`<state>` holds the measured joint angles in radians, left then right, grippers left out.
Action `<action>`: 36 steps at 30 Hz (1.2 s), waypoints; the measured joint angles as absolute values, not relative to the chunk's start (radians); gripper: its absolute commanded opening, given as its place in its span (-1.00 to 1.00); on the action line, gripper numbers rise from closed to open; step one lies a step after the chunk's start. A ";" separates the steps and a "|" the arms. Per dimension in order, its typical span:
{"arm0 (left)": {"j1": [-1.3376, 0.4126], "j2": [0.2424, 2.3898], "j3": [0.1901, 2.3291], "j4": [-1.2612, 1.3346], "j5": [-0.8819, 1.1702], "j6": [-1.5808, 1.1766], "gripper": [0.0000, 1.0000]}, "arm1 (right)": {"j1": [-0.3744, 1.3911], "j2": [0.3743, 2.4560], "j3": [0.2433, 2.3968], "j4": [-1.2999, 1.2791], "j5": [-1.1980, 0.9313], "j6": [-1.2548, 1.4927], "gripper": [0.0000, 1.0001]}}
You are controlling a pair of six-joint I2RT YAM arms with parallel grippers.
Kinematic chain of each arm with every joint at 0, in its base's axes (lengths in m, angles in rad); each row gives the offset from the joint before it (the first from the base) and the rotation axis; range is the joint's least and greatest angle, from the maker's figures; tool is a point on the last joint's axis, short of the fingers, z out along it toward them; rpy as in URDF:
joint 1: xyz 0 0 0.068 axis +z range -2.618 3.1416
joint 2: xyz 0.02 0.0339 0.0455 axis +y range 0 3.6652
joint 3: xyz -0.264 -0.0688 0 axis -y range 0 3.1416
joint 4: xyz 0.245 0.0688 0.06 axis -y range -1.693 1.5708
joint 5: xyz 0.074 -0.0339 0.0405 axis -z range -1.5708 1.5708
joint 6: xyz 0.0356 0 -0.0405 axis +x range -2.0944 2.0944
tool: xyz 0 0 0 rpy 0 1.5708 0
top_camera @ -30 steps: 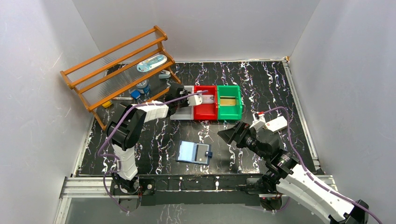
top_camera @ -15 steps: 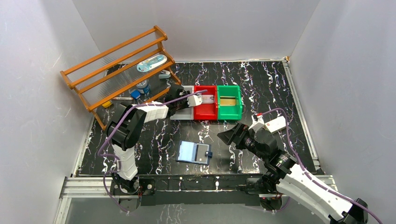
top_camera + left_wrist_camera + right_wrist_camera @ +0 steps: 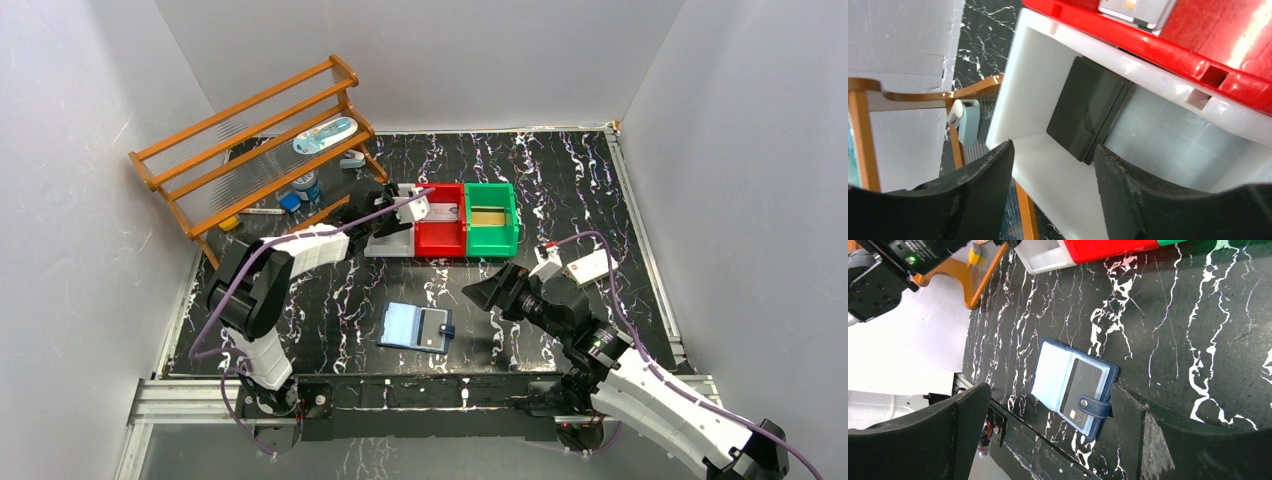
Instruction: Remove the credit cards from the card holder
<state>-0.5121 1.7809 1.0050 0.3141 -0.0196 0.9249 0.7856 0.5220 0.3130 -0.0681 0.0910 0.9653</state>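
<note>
The card holder [image 3: 417, 327] lies open on the black marbled table near the front, light blue inside, navy strap across it. In the right wrist view the holder [image 3: 1050, 375] has a dark card [image 3: 1079, 386] in its right pocket. My right gripper [image 3: 481, 294] is open and empty, just right of the holder and above the table. My left gripper [image 3: 366, 202] is open and empty over the white bin [image 3: 392, 245]. In the left wrist view black cards [image 3: 1084, 111] lie in the white bin [image 3: 1038, 55]. A silvery card [image 3: 446, 211] lies in the red bin, a gold one [image 3: 488, 216] in the green bin.
The red bin [image 3: 440, 240] and green bin [image 3: 494, 243] stand side by side right of the white one. A wooden rack [image 3: 250, 150] with small items stands at the back left, close to my left gripper. White walls enclose the table.
My left gripper has risen a little over the white bin. My right gripper has moved a little left and down toward the holder.
</note>
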 measured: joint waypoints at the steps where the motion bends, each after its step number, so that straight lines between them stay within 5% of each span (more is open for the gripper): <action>1: -0.512 1.760 1.002 0.314 -0.019 0.915 0.32 | 0.786 0.526 0.313 -0.065 0.089 0.966 0.97; 8: -0.512 1.542 0.962 0.307 -0.001 0.682 0.71 | 0.786 0.581 0.313 -0.036 0.067 0.992 0.97; 17: -0.512 1.153 0.824 0.220 0.110 0.238 0.80 | 0.786 0.738 0.315 -0.006 0.029 1.047 0.97; 20: -0.511 1.073 0.755 0.162 0.110 0.123 0.97 | 0.786 0.793 0.336 -0.009 0.017 1.063 0.97; 32: -0.506 0.867 0.667 -0.111 0.104 -0.258 0.97 | 0.785 0.646 0.241 0.000 0.091 1.257 0.95; 36: -0.506 0.854 0.636 -0.132 0.121 -0.330 0.97 | 0.785 0.745 0.295 -0.019 0.062 1.223 0.72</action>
<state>-0.5056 0.8536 0.6361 -0.1322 0.1211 -0.3298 0.7845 0.7448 0.2951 -0.0185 0.0624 1.2232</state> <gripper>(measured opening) 0.983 0.933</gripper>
